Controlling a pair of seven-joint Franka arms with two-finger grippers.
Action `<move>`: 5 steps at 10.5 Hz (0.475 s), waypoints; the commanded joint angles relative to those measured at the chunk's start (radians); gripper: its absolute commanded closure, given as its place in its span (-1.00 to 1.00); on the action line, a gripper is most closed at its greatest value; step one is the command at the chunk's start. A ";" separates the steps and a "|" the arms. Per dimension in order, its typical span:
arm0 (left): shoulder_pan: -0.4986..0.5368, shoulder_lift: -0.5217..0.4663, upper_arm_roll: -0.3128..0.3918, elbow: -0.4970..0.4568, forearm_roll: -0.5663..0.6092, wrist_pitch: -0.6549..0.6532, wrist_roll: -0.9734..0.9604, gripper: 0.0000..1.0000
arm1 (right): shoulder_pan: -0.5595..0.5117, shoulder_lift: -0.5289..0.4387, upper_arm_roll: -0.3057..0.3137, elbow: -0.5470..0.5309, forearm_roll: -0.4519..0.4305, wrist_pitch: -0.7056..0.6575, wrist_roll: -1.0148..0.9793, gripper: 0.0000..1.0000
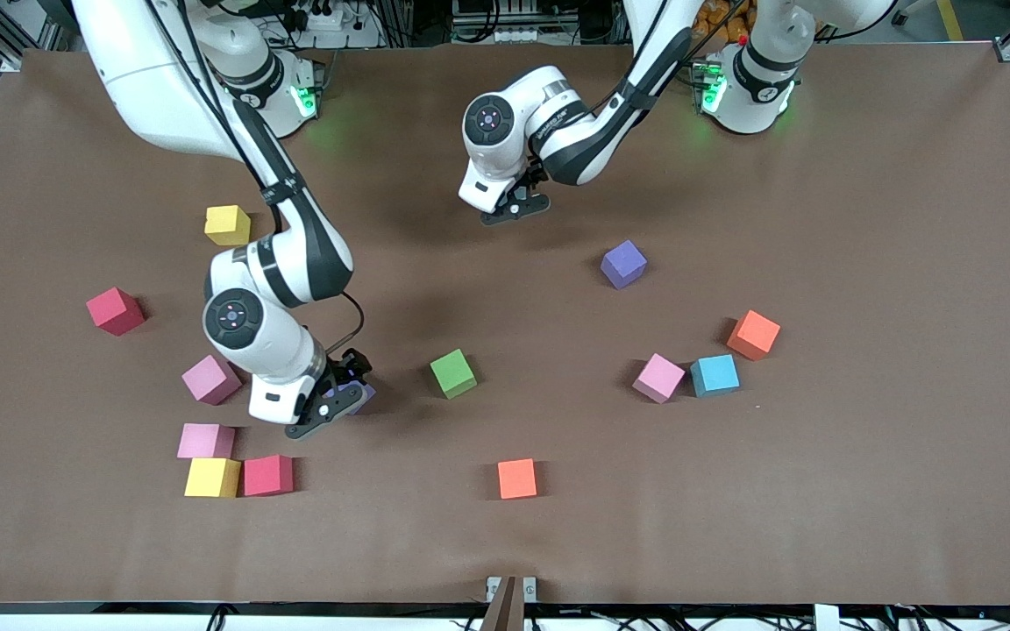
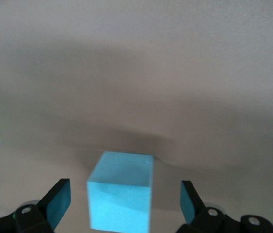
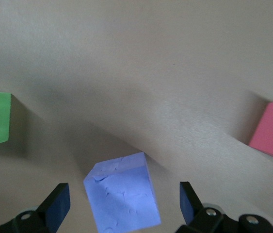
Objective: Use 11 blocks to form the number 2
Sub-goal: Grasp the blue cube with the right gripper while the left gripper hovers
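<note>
Right pincer [image 3: 121, 206] wide above purple cube [image 3: 122, 196]; left pincer [image 2: 124, 204] above blue cube [image 2: 121, 196].

Blocks, loose and scattered, no digit formed: purple cube [image 1: 623, 264], green cube [image 1: 453, 373], orange cube [image 1: 753, 335]; pink cube [image 1: 658, 378] lay touching light blue cube [image 1: 715, 375].

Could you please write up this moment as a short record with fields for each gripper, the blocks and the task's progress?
left gripper: open, low over the table, above a light blue cube, not clamped
right gripper: open, above a purple cube beside the green cube
other blocks: second purple cube, pink cube beside another light blue cube
yellow cubes: one toward the right arm's base, one touching a red cube
number 2: not started, cubes scattered
</note>
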 commanded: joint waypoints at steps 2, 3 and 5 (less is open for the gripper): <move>-0.049 0.007 -0.001 -0.061 -0.044 0.123 -0.076 -1.00 | 0.010 0.027 -0.006 0.006 0.009 0.018 -0.031 -1.00; -0.050 0.004 -0.017 -0.081 -0.041 0.123 -0.077 -1.00 | 0.010 0.037 -0.006 0.005 0.005 0.024 -0.033 -1.00; -0.043 -0.007 -0.021 -0.105 -0.038 0.123 -0.077 -1.00 | 0.007 0.052 -0.006 -0.006 0.005 0.053 -0.048 -1.00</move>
